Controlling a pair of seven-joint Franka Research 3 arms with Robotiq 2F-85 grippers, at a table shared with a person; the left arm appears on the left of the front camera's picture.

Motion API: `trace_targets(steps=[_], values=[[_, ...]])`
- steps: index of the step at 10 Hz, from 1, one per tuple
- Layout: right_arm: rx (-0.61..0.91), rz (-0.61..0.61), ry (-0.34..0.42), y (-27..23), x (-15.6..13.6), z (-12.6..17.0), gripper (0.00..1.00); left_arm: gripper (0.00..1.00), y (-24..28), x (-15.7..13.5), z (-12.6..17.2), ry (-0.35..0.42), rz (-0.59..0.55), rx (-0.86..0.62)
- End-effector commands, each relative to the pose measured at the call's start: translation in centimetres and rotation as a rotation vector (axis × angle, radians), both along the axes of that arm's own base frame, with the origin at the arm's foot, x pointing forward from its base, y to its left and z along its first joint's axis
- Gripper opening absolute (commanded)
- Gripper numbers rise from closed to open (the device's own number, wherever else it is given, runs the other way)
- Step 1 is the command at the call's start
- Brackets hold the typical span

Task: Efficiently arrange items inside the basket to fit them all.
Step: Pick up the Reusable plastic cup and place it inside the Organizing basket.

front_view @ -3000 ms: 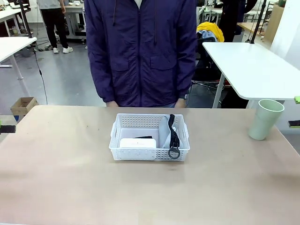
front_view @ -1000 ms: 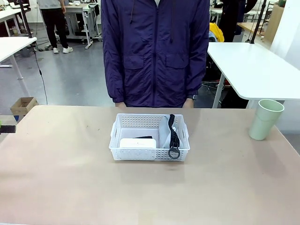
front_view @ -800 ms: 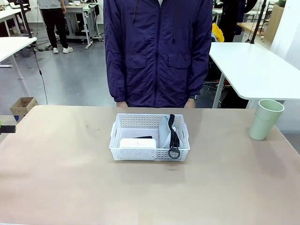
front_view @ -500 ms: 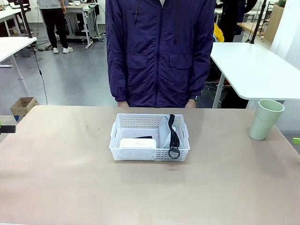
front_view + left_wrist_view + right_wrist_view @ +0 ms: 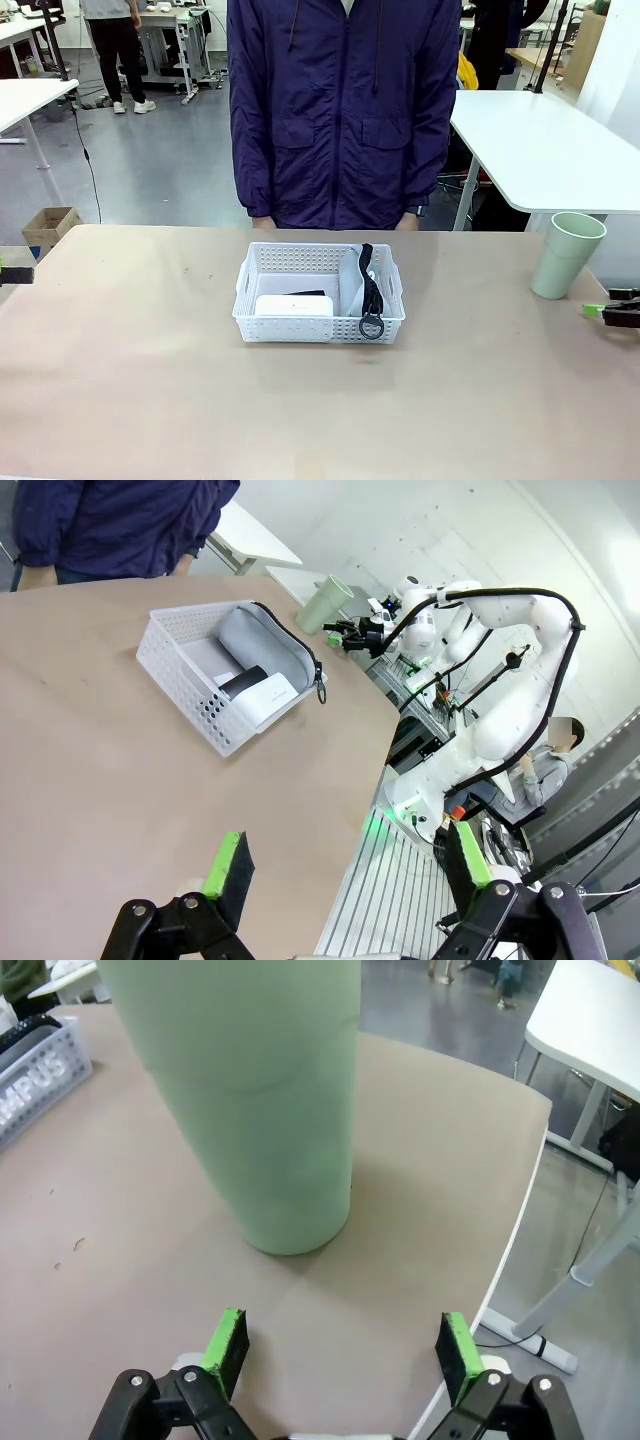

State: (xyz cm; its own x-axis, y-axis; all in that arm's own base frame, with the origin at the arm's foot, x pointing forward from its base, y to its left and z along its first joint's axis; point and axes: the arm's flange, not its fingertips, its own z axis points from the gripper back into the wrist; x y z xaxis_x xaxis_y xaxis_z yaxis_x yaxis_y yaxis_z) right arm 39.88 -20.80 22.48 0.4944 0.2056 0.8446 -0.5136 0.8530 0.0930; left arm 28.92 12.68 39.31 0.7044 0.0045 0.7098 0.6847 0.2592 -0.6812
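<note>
Basket [image 5: 319,293] mid-bench, before person [image 5: 345,110]. Already inside: white box [image 5: 293,305] at near left, stapler [image 5: 306,293] behind it, grey pouch [image 5: 263,648] along right side, strap over rim. Cup [image 5: 566,254] left out, upright near bench's right edge. Right pincer [image 5: 340,1345] wide open, empty, just short of cup. Left pincer [image 5: 345,862] open, empty, well off. Remaining, likely: fit cup in.
</note>
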Motion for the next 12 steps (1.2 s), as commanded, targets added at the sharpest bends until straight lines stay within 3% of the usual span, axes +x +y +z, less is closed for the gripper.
trace_targets(steps=[1,3,9,12], values=[[0.024,-0.003,-0.043,0.1,0.9,-1.0,1.00,1.00,-0.2,-0.3,0.2,0.000,-0.001,-0.002],[0.070,0.041,-0.062,0.5,1.5,-2.0,1.00,1.00,-0.2,-0.3,0.2,0.000,-0.001,-0.002],[0.065,0.089,-0.231,4.4,4.0,-3.6,1.00,1.00,-0.2,-0.3,0.2,0.000,-0.001,-0.002],[0.172,0.087,-0.258,4.6,4.9,-4.4,1.00,1.00,-0.2,-0.3,0.2,0.000,-0.001,-0.002]])
